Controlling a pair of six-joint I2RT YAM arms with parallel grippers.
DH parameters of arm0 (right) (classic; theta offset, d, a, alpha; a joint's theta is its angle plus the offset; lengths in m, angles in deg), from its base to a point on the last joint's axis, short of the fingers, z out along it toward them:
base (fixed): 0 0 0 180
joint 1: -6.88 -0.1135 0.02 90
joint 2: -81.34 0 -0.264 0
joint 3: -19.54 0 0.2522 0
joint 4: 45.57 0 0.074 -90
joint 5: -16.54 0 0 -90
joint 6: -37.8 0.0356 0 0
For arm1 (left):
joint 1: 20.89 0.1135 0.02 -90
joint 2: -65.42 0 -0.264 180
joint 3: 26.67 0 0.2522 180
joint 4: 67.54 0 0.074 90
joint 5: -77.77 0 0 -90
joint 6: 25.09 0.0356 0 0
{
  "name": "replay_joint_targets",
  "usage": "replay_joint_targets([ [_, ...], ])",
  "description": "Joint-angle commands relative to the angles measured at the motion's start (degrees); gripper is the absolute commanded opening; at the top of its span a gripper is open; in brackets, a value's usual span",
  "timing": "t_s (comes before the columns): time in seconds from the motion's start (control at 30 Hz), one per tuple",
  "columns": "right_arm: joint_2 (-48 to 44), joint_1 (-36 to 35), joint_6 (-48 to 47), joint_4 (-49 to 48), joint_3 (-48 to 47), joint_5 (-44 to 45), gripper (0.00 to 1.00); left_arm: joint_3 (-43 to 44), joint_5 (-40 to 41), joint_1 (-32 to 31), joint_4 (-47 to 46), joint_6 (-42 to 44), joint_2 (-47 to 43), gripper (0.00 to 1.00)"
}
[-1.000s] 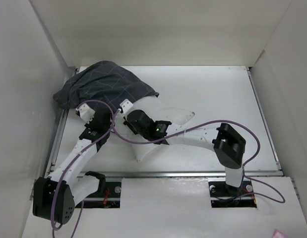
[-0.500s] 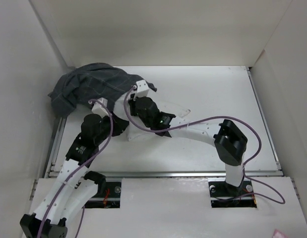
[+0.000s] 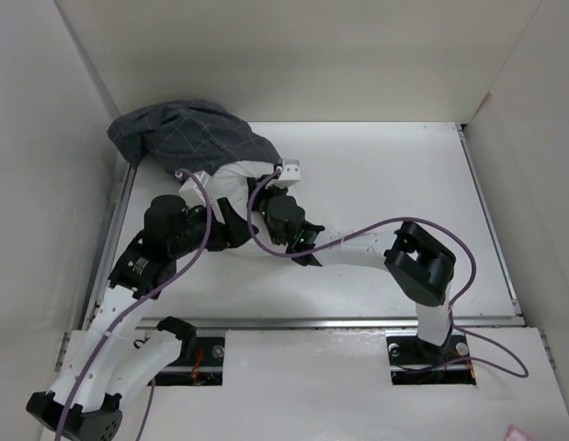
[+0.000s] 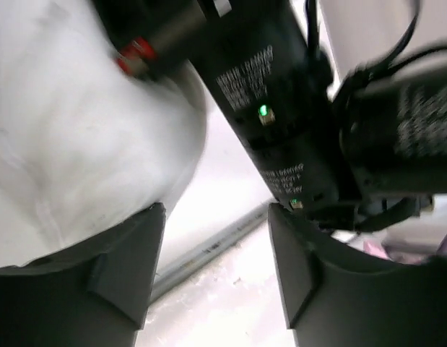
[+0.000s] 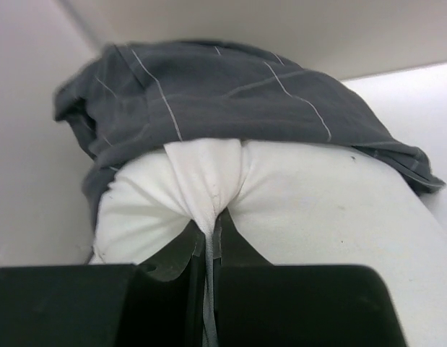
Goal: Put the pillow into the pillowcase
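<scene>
Observed: the limp dark grey pillowcase with thin light grid lines (image 5: 209, 94) is held up above the far left corner of the white table (image 3: 403, 175), against the side wall. The plump white rectangular pillow (image 5: 317, 210) has its far end inside the case mouth, and its near part protrudes bare.

The right gripper (image 5: 209, 249) is closed, pinching a fold of the pillow close to the case mouth. The left gripper (image 4: 216, 267) has its jaws apart with nothing between them, just beside the pillow's near side.

Assessment: insertion is partly done. In my judgement the next move calls for the left gripper to catch the case hem and draw it nearward while the right drives the pillow in.
</scene>
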Motion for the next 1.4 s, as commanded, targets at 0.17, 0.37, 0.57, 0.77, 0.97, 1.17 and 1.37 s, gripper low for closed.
replay_joint_targets([
  [0.17, -13.13, 1.98, -2.93, -7.75, 17.49, 8.53, 0.00, 4.37, 38.35, -0.06, 1.97, -7.11, 0.03, 0.78],
  [0.37, -17.35, 1.98, -6.36, 5.42, 18.13, 4.02, 0.00, 3.93, 37.17, 0.89, -7.61, -0.09, 14.16, 0.73],
  [0.57, -17.36, 1.98, -6.89, 11.76, 15.77, 4.55, 0.00, 2.88, 31.69, 0.90, -17.90, 5.36, 19.02, 0.64],
  [0.77, -17.36, 1.98, -6.27, 14.31, 15.14, 3.06, 0.00, 1.73, 39.69, 0.90, -21.50, 8.34, 22.97, 0.63],
  [0.97, -16.83, 1.98, -5.75, 15.63, 13.30, 3.06, 0.00, 2.88, 36.62, 0.90, -22.74, 11.35, 27.90, 0.56],
  [1.17, -13.85, 1.98, -3.39, 17.38, 10.05, 5.42, 0.00, 4.37, 36.69, 0.90, -20.29, 9.86, 27.39, 0.00],
  [1.37, -8.93, 1.98, -2.14, 19.32, 2.06, 12.37, 0.00, 0.96, 34.60, -0.23, -18.35, 4.14, 16.76, 0.00],
])
